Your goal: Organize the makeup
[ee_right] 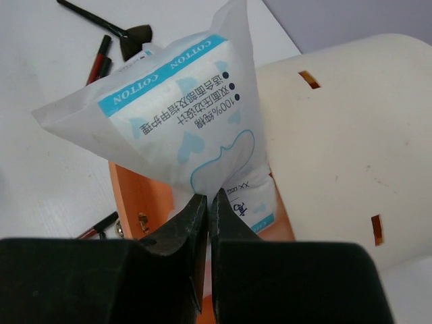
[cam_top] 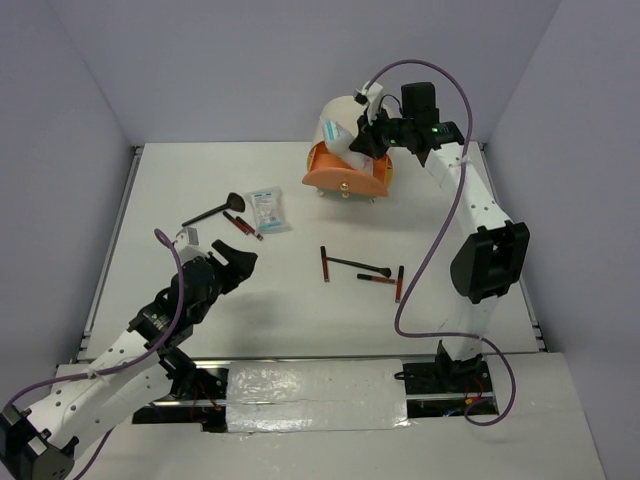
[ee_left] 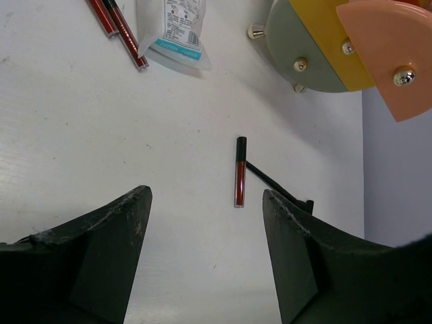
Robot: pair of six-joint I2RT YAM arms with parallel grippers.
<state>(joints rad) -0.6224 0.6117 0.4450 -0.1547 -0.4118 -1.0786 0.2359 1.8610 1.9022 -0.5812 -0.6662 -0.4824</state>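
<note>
On my right wrist feed, the right gripper (ee_right: 206, 202) has its two fingers pinched tight on the lower edge of a white-and-blue cotton packet (ee_right: 182, 121). The packet stands up from the jaws, puffed and tilted. Just behind it is the cream cylinder (ee_right: 337, 148), and an orange drawer (ee_right: 138, 192) juts out from the cylinder's base below the packet. The top camera shows this grip at the far side of the table (cam_top: 300, 320), with the packet held in the air against the cylinder's upper part (I cannot tell whether it actually touches the cream wall).

The left gripper (ee_left: 206, 196) hangs over the near left part of the table, fingers spread wide with nothing between them. In its wrist view one dark-red stick (ee_left: 239, 173) with a black cap lies ahead on the table, seen in the gap between the fingers. A thin black stick (ee_left: 270, 181) lies slanted just beside it.

Further off, a second packet (ee_left: 174, 30) lies flat on the table, with a pair of dark-red sticks (ee_left: 118, 20) just to its left. From above I see the black brush (cam_top: 210, 212) lying near that packet, on its left. Two more red sticks (cam_top: 388, 281) lie at the right end of the middle group.
</note>
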